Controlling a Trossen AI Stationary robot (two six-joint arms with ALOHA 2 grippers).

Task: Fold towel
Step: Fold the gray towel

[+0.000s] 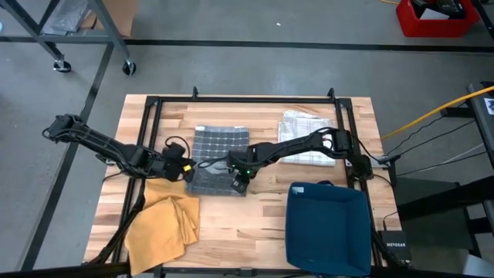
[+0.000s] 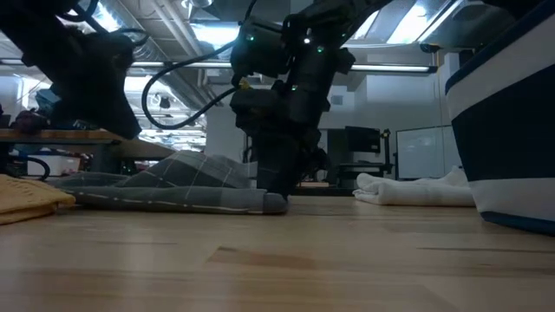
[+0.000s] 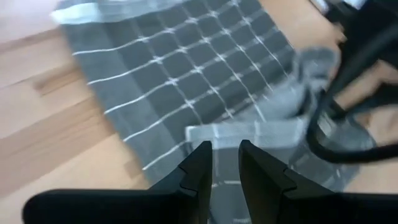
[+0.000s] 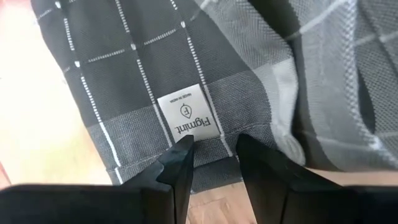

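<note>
The grey checked towel lies partly folded in the middle of the wooden tabletop, a white label showing near one hem. The left tool is at its left edge and the right tool at its near right corner, each with fingers slightly parted over the cloth; whether either grips it I cannot tell. A yellow cloth, a blue bin and a white folded towel lie around it.

White tag on grey towel reads, seemingly, "Figmint".
</note>
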